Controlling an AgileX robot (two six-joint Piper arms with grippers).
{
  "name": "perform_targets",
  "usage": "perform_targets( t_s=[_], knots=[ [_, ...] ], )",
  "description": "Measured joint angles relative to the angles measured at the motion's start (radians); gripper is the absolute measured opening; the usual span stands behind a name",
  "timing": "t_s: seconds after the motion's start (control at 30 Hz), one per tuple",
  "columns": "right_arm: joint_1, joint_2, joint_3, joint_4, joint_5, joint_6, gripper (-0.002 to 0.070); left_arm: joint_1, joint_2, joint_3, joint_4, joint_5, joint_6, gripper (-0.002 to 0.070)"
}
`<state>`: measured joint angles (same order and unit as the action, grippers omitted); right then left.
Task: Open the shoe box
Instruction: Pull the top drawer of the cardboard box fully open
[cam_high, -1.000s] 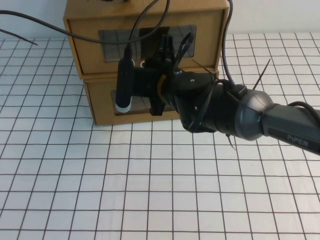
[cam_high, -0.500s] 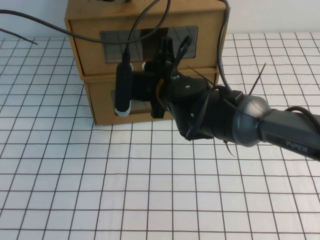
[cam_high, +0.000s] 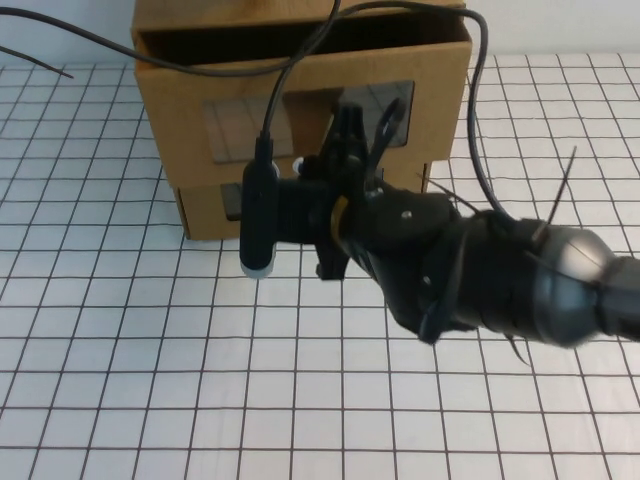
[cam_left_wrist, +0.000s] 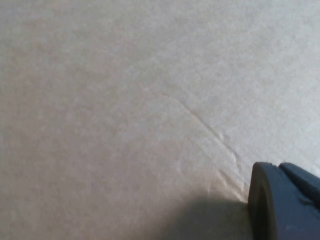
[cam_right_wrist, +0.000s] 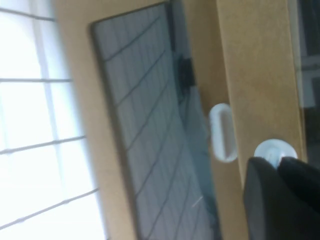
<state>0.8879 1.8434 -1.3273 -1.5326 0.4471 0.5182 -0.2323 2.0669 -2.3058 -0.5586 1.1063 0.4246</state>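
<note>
Right wrist view: the right pincer (cam_right_wrist: 277, 162) is closed on the small white knob (cam_right_wrist: 274, 149) on the front of the upper shoe box (cam_high: 300, 75), beside its dark window (cam_right_wrist: 150, 125) and a white oval fitting (cam_right_wrist: 222, 132). In the high view that box sits on the lower shoe box (cam_high: 205, 210) at the far side of the gridded surface (cam_high: 100, 350), with the arm reaching in from the right.

The left pincer (cam_left_wrist: 285, 200) shows only as a dark corner against plain beige material close to its own camera. Whether it is open or closed cannot be told, and it is absent from the high view.

The knob is small and round, so the grip could slip off if the pull turns sideways or upward. The left pincer's tip against the cardboard can steady the stack, but a hard tug might still drag both boxes along. Pulled too far, the front section could tip or drop off the lower box.

Against the picture a second ago, the upper front has come forward, overhanging the lower box, and a dark gap has opened along its top. The arm has drawn back towards the robot.
</note>
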Motion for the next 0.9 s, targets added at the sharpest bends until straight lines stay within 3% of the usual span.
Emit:
perform_targets(
  t_s=[0.5,0.9],
  knots=[
    [0.178,-0.187,0.242,0.084,0.113,0.116,0.0008,0.000,0.000,0.000,0.000,0.003,-0.030,-0.0002],
    [0.196,-0.196,0.253,0.274,0.135,0.131,-0.0008,0.000,0.000,0.000,0.002,0.005,-0.035,-0.0002]
  ],
)
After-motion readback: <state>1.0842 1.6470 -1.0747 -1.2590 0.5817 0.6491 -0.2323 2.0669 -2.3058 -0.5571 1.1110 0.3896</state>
